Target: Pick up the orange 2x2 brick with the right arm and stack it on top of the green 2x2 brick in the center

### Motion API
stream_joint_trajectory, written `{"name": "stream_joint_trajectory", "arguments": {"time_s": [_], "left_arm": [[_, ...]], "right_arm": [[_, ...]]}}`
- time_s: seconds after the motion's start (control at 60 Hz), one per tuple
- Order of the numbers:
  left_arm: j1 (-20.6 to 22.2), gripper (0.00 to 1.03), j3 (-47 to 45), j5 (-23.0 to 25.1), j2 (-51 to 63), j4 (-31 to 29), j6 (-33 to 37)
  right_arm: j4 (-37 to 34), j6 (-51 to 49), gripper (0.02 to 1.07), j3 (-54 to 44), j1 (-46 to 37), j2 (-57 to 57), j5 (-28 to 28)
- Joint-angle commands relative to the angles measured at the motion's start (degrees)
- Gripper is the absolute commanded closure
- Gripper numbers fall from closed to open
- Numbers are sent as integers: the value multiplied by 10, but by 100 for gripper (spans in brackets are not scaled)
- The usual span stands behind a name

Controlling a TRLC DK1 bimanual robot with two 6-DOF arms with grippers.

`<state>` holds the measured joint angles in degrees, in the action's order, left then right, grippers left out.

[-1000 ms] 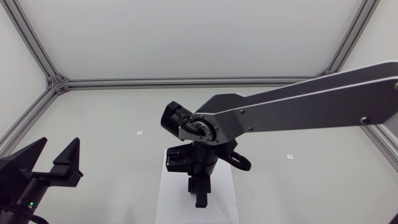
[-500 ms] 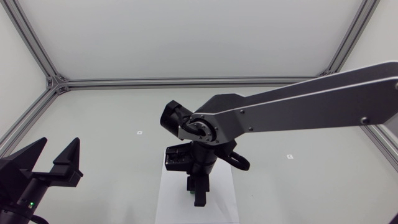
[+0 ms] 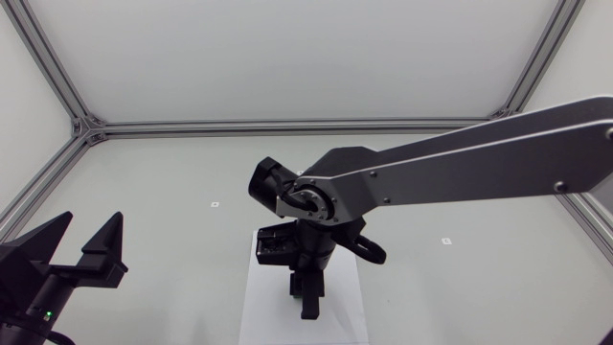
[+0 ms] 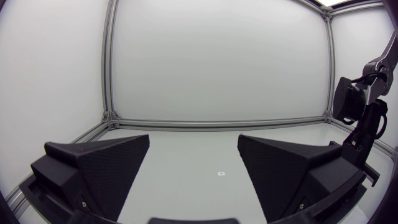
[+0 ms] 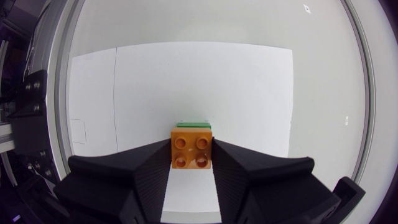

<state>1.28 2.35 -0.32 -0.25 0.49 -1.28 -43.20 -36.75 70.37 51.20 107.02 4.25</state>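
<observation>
In the right wrist view my right gripper (image 5: 191,146) is shut on the orange 2x2 brick (image 5: 191,152), studs facing the camera, one finger on each side. Just past the orange brick a strip of the green 2x2 brick (image 5: 193,125) shows beneath it; whether the two touch I cannot tell. In the head view my right gripper (image 3: 306,299) points straight down over the white sheet (image 3: 261,311), and the wrist hides both bricks but for a sliver of the green one. My left gripper (image 3: 84,244) stands open and empty at the table's near left; in its own wrist view its fingers (image 4: 99,168) stand wide apart.
The white sheet (image 5: 205,81) lies flat under the bricks at the table's middle front. An aluminium frame (image 3: 287,126) runs along the table's back and sides. My right arm (image 4: 364,118) shows beyond the left gripper's far finger.
The right arm's wrist has shifted only very slightly over the sheet. The left arm has not moved.
</observation>
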Motion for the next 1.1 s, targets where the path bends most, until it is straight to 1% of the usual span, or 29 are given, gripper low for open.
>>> {"name": "stream_joint_trajectory", "arguments": {"time_s": [0.0,0.333,0.567,0.717,0.883,0.967,1.083], "left_arm": [[-2,4,-23,2,-5,-8,8],[-2,4,-23,2,-5,-8,8],[-2,4,-23,2,-5,-8,8],[-2,4,-23,2,-5,-8,8],[-2,4,-23,2,-5,-8,8],[-2,4,-23,2,-5,-8,8],[-2,4,-23,2,-5,-8,8]], "right_arm": [[2,-16,102,-14,-7,18,-4],[4,-12,102,-15,2,25,-3],[-22,-7,102,6,0,65,-3],[-23,-13,102,5,-10,64,19],[-24,-21,102,-5,-33,57,62],[-7,-17,102,-22,-30,50,55],[9,4,102,-37,-8,50,7]]}}
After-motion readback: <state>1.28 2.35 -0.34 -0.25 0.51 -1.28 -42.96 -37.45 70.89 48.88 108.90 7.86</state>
